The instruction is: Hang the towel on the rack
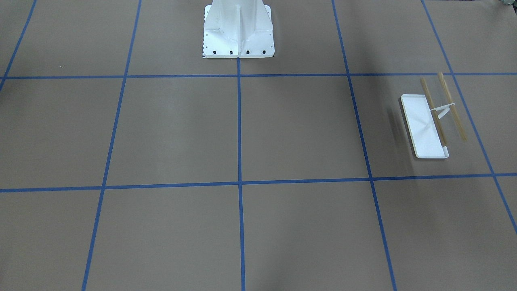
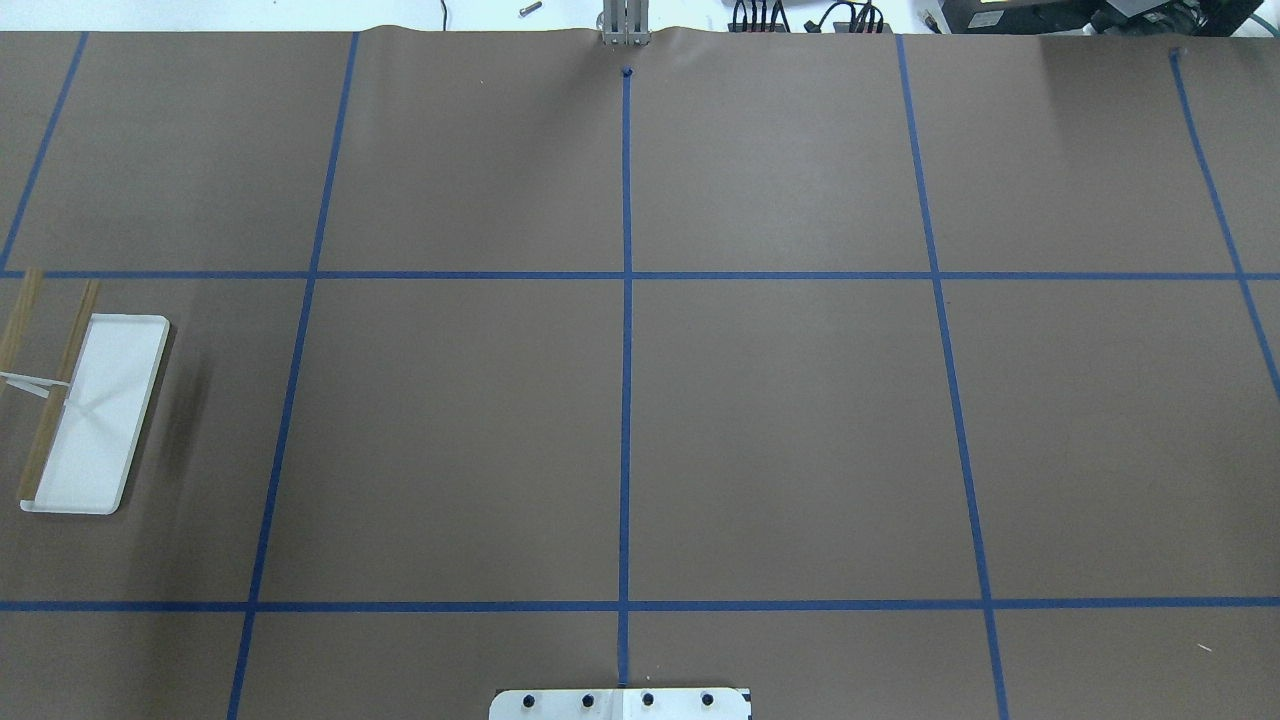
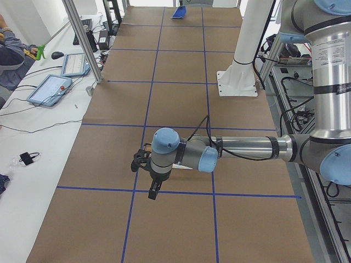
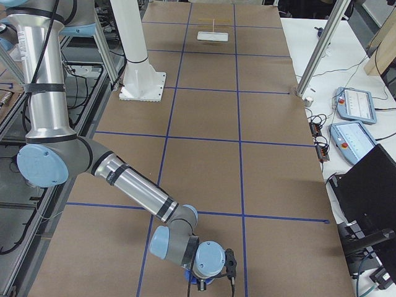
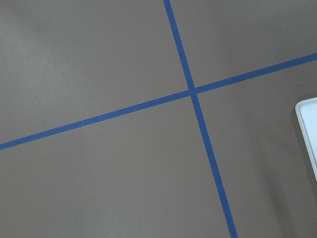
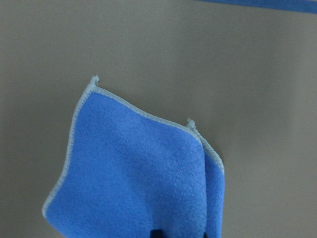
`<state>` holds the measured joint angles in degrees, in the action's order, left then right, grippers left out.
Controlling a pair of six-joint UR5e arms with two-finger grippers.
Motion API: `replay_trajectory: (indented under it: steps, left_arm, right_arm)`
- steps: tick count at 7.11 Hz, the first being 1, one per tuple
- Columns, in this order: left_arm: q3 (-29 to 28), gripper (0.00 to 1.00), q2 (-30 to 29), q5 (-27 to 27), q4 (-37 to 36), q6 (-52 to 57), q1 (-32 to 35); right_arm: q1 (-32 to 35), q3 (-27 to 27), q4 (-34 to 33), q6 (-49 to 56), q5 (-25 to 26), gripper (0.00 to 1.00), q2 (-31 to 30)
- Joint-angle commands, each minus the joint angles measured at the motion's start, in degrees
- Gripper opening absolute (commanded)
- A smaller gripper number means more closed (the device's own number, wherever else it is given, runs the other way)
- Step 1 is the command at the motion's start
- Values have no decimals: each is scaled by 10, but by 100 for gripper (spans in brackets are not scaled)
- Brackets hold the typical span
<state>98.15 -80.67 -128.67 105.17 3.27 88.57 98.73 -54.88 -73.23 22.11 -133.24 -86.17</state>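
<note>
The royal-blue towel (image 6: pixel 143 173) with its pale stitched edge lies folded in the right wrist view, on the brown table. Its lower part runs into dark finger parts at the frame's bottom edge. My right gripper (image 4: pixel 231 272) is closing on it, near the table's right end. The towel also shows far off in the exterior left view (image 3: pixel 179 12). The rack (image 1: pixel 424 125), with a white base and two light-wood bars, stands at the table's left end; it also shows in the overhead view (image 2: pixel 100 410). My left gripper (image 3: pixel 154 192) hangs near the rack; I cannot tell whether it is open or shut.
The large white bolted pedestal (image 1: pixel 238 36) stands at the robot's side of the table. Blue tape lines divide the brown table (image 2: pixel 780 430) into squares. Tablets and cables lie on the white bench (image 3: pixel 33 137). A corner of the rack's base (image 5: pixel 309 129) shows in the left wrist view.
</note>
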Motion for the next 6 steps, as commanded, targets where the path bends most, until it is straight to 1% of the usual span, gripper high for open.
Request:
replay_trajectory:
  steps: [1,2,3,4,5,6]
  left_arm:
    - [-1,98,3,0,16,-20,0]
    - [0,98,3,-1,16,-21,0]
    - [2,98,3,-8,16,-22,0]
    - [0,98,3,-34,16,-31,0]
    - [2,98,3,-43,18,-76,-1]
    - [1,98,1,-70,25,-108,-2]
  right_arm:
    - [12,-1,-4,-10,-15,0,18]
    - [24,-15,-1,-26,-20,0,28]
    - [25,-80,-2,-91,-17,0,27]
    - [25,-157,-3,-182,-2,0,19]
    - [25,-219,-6,-241,41,0,11]
    - [17,-256,-6,-300,67,0,14]
